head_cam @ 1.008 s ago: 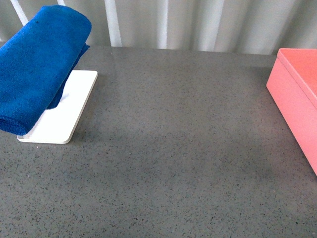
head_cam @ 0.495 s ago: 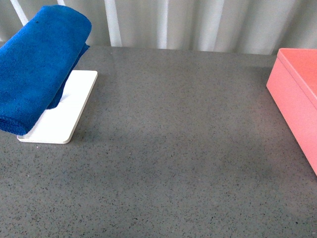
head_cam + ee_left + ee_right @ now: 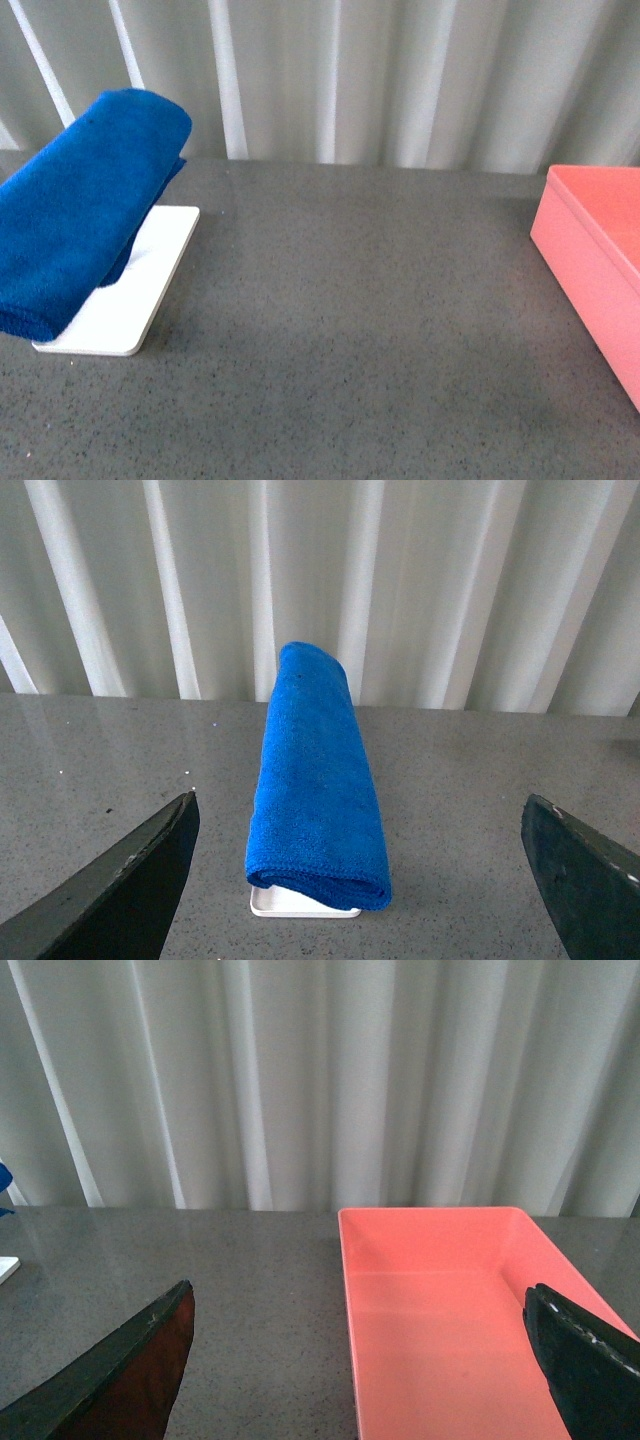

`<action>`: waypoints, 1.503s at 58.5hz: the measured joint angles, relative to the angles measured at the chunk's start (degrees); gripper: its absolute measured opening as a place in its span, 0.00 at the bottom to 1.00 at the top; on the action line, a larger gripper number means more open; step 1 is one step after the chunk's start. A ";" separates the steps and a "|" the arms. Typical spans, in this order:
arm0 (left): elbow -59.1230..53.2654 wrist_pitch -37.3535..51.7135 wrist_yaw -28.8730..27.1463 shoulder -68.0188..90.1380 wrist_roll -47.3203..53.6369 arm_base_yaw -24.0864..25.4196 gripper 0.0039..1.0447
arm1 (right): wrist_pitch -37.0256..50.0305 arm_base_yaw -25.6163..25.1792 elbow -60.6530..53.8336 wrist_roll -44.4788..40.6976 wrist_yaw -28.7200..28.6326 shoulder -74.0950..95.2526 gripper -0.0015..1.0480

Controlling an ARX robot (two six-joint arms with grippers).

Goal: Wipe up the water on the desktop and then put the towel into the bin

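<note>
Left wrist view is showing me the left gripper [image 3: 357, 805] holding its jaws wide apart and empty, facing the towel [image 3: 315, 780]. The towel is lying folded over a white tray [image 3: 300, 908] at the left of the desktop [image 3: 120, 750]. I am seeing the right gripper [image 3: 357, 1288] likewise spread and gripping nothing, facing the bin [image 3: 450, 1310], which is standing on the desktop's right side, well apart from the towel.

we've got a bright blue towel [image 3: 85, 215], plain white tray [image 3: 150, 270], salmon-pink bin [image 3: 585, 275], dark grey desktop [image 3: 350, 330] with fine speckles, pale whitish curtain [image 3: 400, 80]
</note>
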 joint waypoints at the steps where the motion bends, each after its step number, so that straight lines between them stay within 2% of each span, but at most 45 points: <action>1: 0.00 0.00 0.00 0.00 0.00 0.00 0.94 | 0.00 0.00 0.00 0.00 0.00 -0.02 0.93; 32: 0.04 -0.09 -0.31 0.09 -0.02 -0.04 0.94 | 0.00 0.00 0.00 0.00 0.00 0.00 0.93; 34: 0.55 -2.10 -3.13 1.36 -1.60 -1.36 0.94 | 0.00 0.00 0.00 0.00 0.00 0.00 0.93; 36: 2.54 -7.74 -9.55 4.33 -4.70 -3.52 0.94 | 0.00 0.00 0.00 0.00 0.00 0.00 0.93; 39: 3.82 -9.42 -12.87 9.57 -7.98 -4.50 0.94 | 0.00 0.02 0.00 0.02 0.04 -0.02 0.93; 44: 5.29 -4.70 -9.22 17.81 -11.28 -3.43 0.94 | 0.00 0.02 0.00 0.00 -0.02 0.00 0.93; 47: 7.98 1.81 -5.77 24.94 -12.44 -1.27 0.94 | 0.00 0.02 0.00 0.02 0.00 0.00 0.93; 54: 16.76 15.08 -0.48 40.98 -10.69 2.16 0.94 | 0.00 0.02 0.00 0.00 0.00 0.00 0.93; 58: 23.28 19.08 2.51 50.38 -8.13 2.82 0.94 | 0.00 0.02 0.00 0.00 0.00 -0.02 0.93; 66: 37.20 13.38 7.48 67.28 -2.43 2.69 0.94 | 0.00 0.02 0.00 0.00 0.00 -0.02 0.93; 71: 45.18 9.97 7.58 75.41 -0.39 2.23 0.94 | 0.00 0.02 0.00 0.00 0.02 -0.02 0.93; 74: 50.38 6.86 10.49 79.93 -0.94 2.23 0.94 | 0.00 0.02 0.00 0.00 0.00 -0.02 0.93; 88: 68.52 -0.76 10.21 97.22 0.66 2.29 0.94 | 0.00 0.02 0.00 0.00 0.00 -0.02 0.93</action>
